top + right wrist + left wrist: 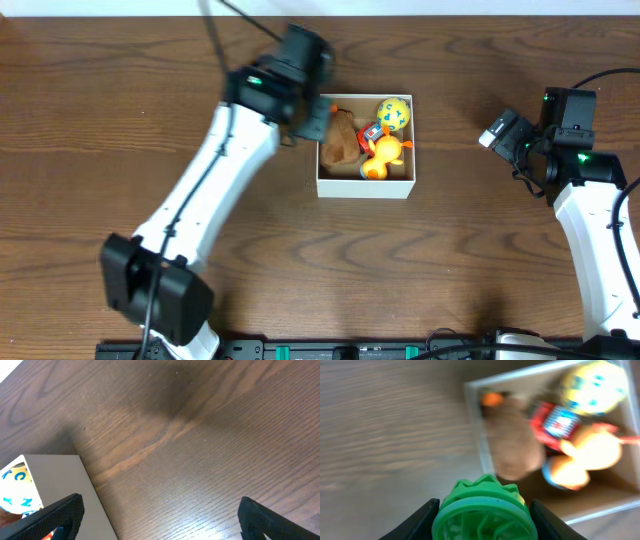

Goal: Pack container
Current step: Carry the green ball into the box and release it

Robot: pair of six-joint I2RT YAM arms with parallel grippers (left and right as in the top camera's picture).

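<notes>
Mostly cropped, left claw [485, 527] grips green toy [485, 502] (container [476, 425] blurred).

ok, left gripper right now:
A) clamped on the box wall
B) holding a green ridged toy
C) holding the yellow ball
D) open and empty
B. In the left wrist view the left gripper is closed on a green ridged toy beside the container, while the yellow ball already lies inside it.

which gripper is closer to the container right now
Left. The left gripper, holding a green toy, sits at the left wall of the container; the right gripper is open, well off to its right.
</notes>
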